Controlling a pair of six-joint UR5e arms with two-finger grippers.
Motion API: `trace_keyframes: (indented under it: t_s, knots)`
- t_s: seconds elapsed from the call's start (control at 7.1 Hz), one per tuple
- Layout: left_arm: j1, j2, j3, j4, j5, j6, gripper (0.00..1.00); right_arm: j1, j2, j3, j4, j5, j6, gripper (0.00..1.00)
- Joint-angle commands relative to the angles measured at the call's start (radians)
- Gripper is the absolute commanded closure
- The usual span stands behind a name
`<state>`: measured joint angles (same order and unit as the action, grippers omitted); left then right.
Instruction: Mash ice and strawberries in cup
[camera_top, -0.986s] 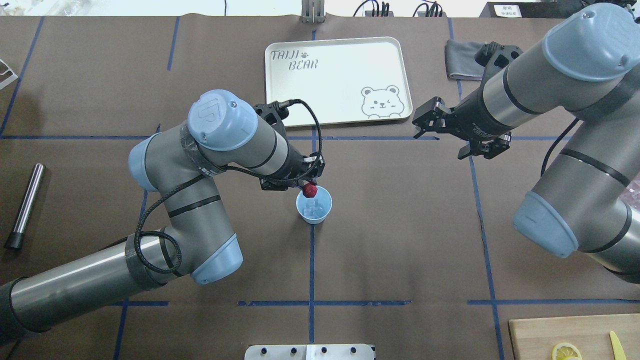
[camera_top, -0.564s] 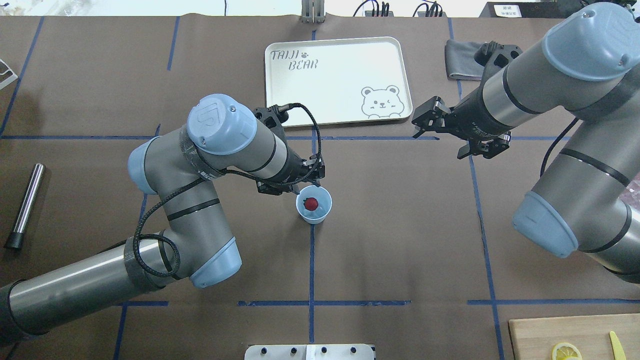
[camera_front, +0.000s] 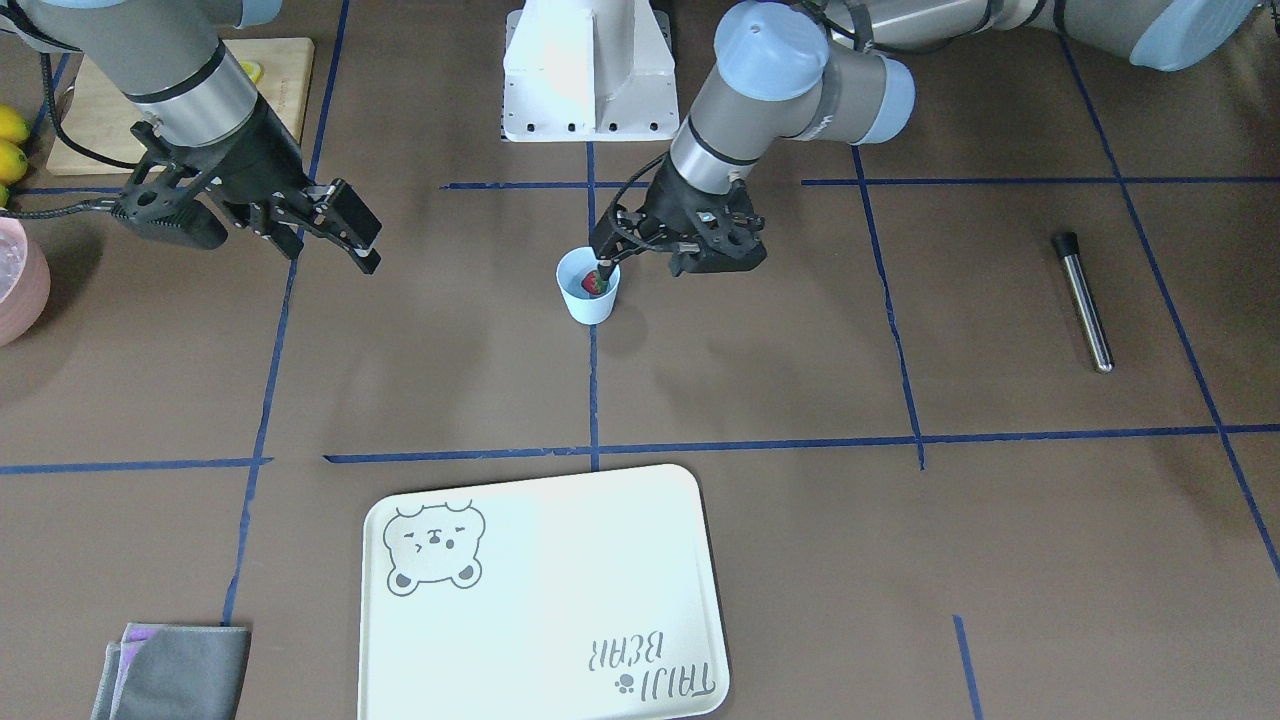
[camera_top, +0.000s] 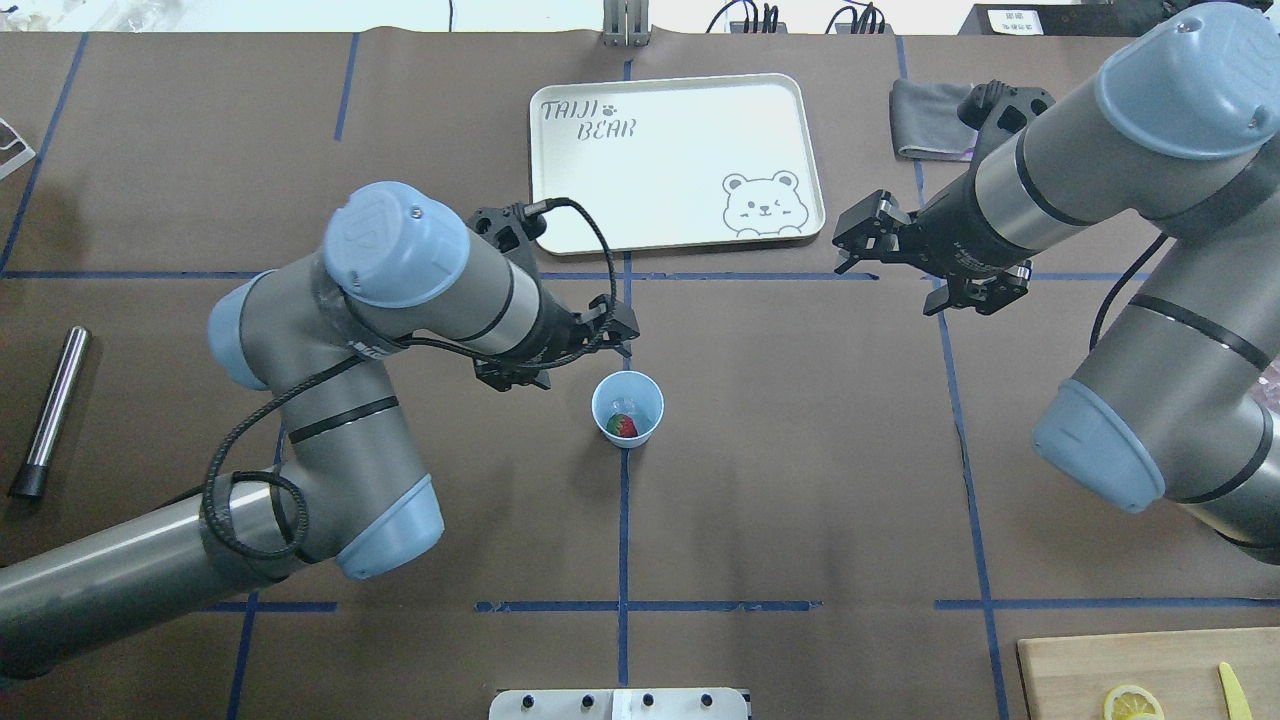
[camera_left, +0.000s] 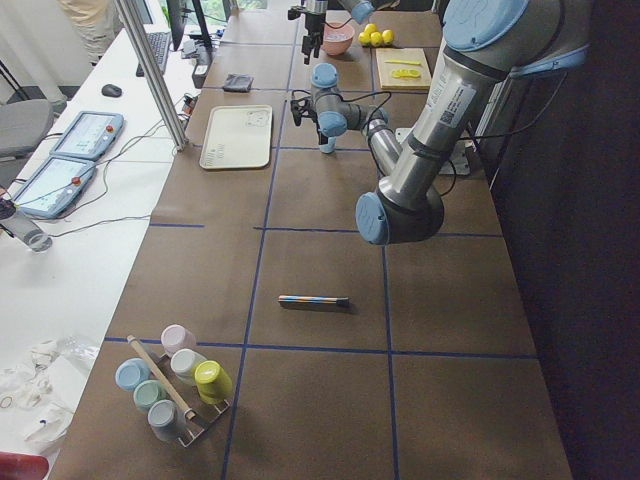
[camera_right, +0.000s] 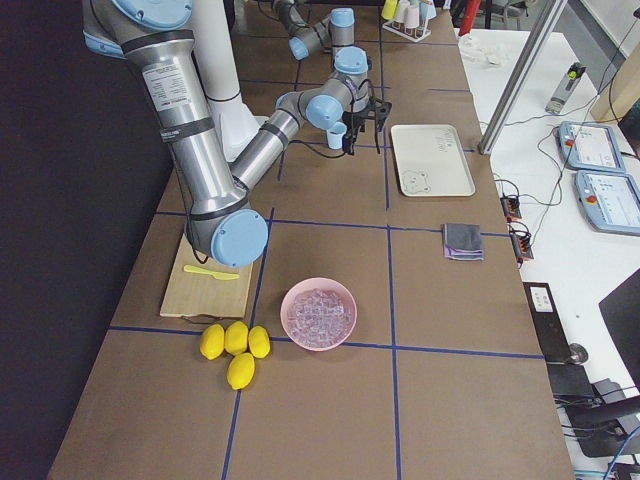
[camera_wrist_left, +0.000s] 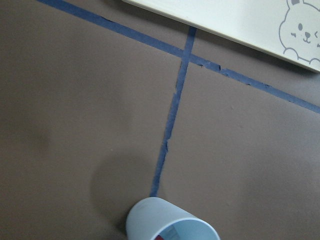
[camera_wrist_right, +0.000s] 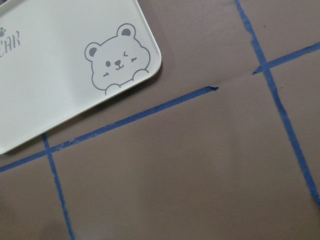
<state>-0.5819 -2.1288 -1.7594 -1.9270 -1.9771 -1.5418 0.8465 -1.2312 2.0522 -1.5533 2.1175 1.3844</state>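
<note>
Pale-blue and thin-looking, the cup (camera_top: 627, 408) stands upright on the blue tape line near the centre of the overhead view. Inside it lies the strawberry (camera_top: 622, 426), red with its green top, close to the lower wall. The ice I cannot make out with certainty.

The left gripper (camera_top: 615, 340) hangs just up and left of the rim. Its jaws are wide open and it holds nothing. The right gripper (camera_top: 852, 238), in the upper right near a corner of the tray (camera_top: 680, 150), is widely open and also empty.

I judge the cup to be light, with weak walls. It will probably slide or tip when something presses down into it, so one gripper should take it around the wall, below the rim, without much force. The berry is soft and will crush easily, but the ice is hard and slippery. The steel rod (camera_top: 52, 400) at the far left edge looks stiff and smooth, and the middle of it seems the best place to grasp.
</note>
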Motion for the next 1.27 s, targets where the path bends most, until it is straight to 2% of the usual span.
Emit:
trace_keyframes:
  t_s: [0.0, 0.14, 0.42, 0.56, 0.7, 0.85, 1.13]
  knots:
    - [-0.085, 0.220, -0.132, 0.028, -0.011, 0.202, 0.02, 0.093, -0.082, 0.017, -0.001, 0.077, -0.149, 0.00]
    - [-0.132, 0.342, -0.181, 0.045, -0.022, 0.374, 0.02, 0.124, -0.111, 0.017, -0.001, 0.090, -0.209, 0.00]
    - [-0.247, 0.534, -0.187, 0.033, -0.022, 0.747, 0.02, 0.160, -0.169, 0.017, 0.006, 0.090, -0.316, 0.00]
    - [-0.328, 0.553, -0.137, 0.032, -0.029, 0.875, 0.02, 0.166, -0.186, 0.019, 0.009, 0.090, -0.339, 0.00]
    - [-0.395, 0.555, 0.002, 0.025, -0.111, 0.982, 0.02, 0.166, -0.191, 0.019, 0.010, 0.090, -0.340, 0.00]
    - [-0.465, 0.555, 0.083, -0.013, -0.179, 1.034, 0.02, 0.166, -0.200, 0.020, 0.012, 0.088, -0.340, 0.00]
    - [-0.487, 0.557, 0.141, -0.018, -0.187, 1.031, 0.04, 0.164, -0.202, 0.019, 0.013, 0.087, -0.340, 0.00]
